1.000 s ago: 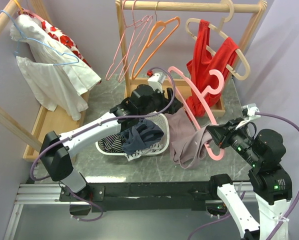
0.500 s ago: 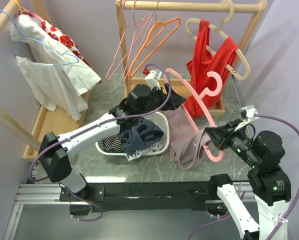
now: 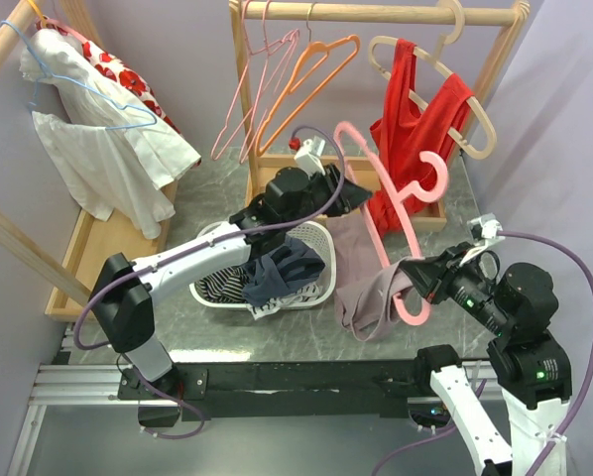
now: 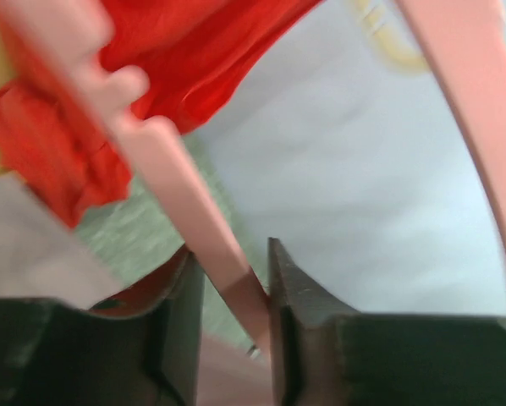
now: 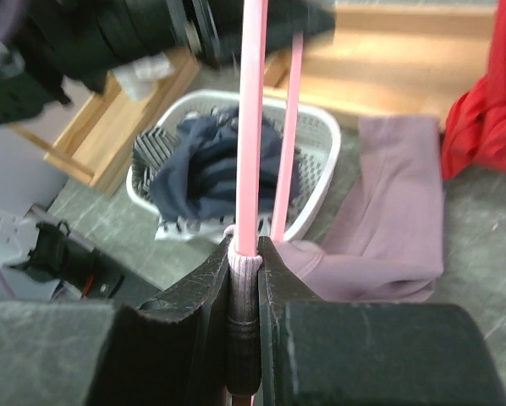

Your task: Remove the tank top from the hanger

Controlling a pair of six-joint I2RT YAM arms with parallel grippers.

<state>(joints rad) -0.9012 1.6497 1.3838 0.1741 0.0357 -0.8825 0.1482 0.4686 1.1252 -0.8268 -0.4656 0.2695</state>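
A pink hanger (image 3: 376,213) stands tilted above the table, its hook (image 3: 430,169) in front of a red garment. A mauve tank top (image 3: 366,288) hangs from the hanger's lower end and sags to the table. My right gripper (image 3: 415,276) is shut on that lower end; in the right wrist view its jaws (image 5: 246,245) pinch the hanger bar (image 5: 253,127) together with a mauve strap (image 5: 243,279). My left gripper (image 3: 361,195) holds the hanger's upper arm; in the left wrist view its jaws (image 4: 232,254) are closed around the pink bar (image 4: 164,161).
A white basket (image 3: 205,291) of dark clothes (image 3: 277,273) sits under my left arm. Behind it a wooden rack (image 3: 376,12) carries pink hangers, an orange hanger (image 3: 311,84) and the red garment (image 3: 406,129). A white dress (image 3: 98,139) hangs at the far left.
My left gripper has risen to the right and its jaws have closed on the hanger's upper arm. The hanger stands steeper, and the right gripper has drifted left with the tank top.
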